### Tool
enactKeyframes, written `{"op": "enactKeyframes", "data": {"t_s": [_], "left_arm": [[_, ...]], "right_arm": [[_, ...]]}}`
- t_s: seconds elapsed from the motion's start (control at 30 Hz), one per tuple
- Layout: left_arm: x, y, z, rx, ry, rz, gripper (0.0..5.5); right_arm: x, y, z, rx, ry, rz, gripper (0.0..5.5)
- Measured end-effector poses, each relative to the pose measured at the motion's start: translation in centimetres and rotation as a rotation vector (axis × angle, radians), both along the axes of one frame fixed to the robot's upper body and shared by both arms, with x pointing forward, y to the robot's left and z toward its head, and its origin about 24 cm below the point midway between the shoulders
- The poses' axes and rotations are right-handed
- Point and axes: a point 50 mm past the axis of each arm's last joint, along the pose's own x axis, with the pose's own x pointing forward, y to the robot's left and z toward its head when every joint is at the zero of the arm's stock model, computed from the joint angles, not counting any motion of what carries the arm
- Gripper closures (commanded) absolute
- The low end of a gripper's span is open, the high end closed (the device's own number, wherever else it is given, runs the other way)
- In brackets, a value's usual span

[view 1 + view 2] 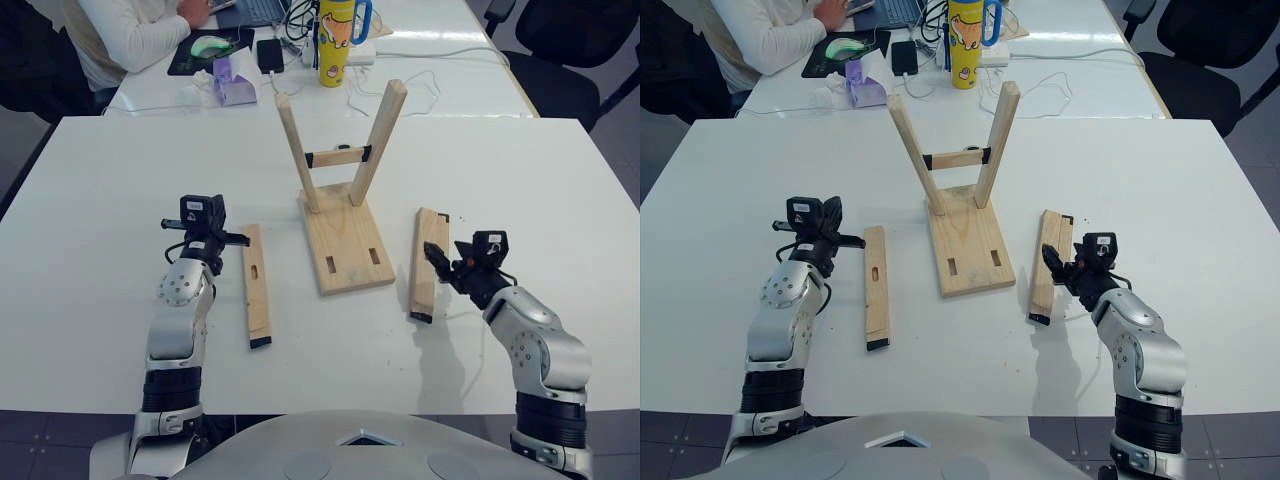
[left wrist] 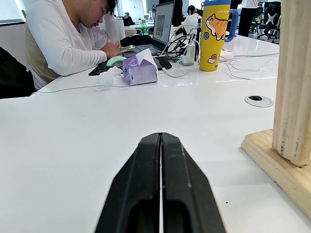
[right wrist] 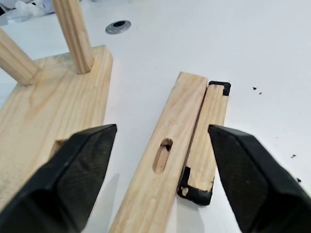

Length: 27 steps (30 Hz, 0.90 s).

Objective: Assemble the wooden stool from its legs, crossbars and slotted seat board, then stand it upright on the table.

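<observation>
Two legs (image 1: 298,150) in slotted seat board (image 1: 345,240)

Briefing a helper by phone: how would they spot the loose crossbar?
Mid-table lies a pale wooden seat board holding two legs. Right of it lies a long slotted wooden leg; the short wooden crossbar lies against it, black-capped at both ends.

Yellow tumbler (image 1: 337,38), purple tissue pack (image 1: 234,85), laptop (image 1: 252,11), green mouse (image 1: 210,45).
</observation>
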Motion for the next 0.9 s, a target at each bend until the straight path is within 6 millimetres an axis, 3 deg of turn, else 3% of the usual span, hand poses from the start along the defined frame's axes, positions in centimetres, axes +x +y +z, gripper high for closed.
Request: {"op": "enactKeyframes", "data": {"t_s": [0.23, 0.9], "left_arm": [[0.0, 0.0, 0.1, -0.003, -0.002, -0.001, 5.5], [0.0, 0.0, 0.1, -0.003, -0.001, -0.002, 5.5]], "right_arm": [[-0.5, -1.7, -0.4, -0.201, 0.034, -0.069, 2.01], [-1.3, -1.6, -2.3, -0.204, 0.194, -0.07, 2.01]]}}
